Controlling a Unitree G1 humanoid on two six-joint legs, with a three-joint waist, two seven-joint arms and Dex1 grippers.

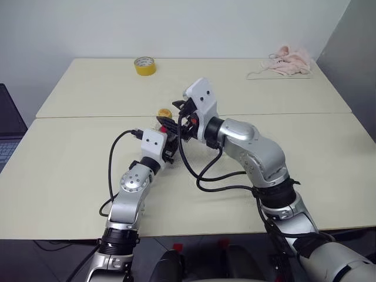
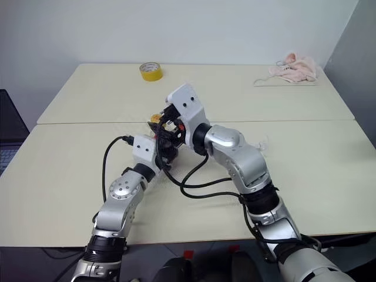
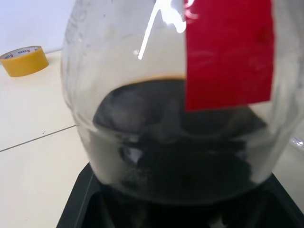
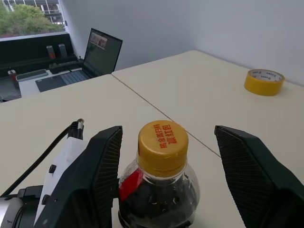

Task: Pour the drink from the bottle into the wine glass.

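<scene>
I see my left gripper (image 1: 170,144) clamped around the round body of the small clear plastic bottle (image 4: 159,199), which it holds up off the table near the seam between the two cream tables (image 1: 70,176). Dark reddish-brown drink (image 3: 180,147) fills its lower part. My right gripper (image 4: 164,156) hangs at the yellow screw cap (image 4: 162,146), fingers spread, one each side, not touching. Yellow tape roll (image 1: 145,66) lies well behind.

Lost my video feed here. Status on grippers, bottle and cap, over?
Left gripper shut on bottle. Right gripper open, fingers either side of yellow cap, cap on. Drink unpoured. Nothing in the way.
</scene>
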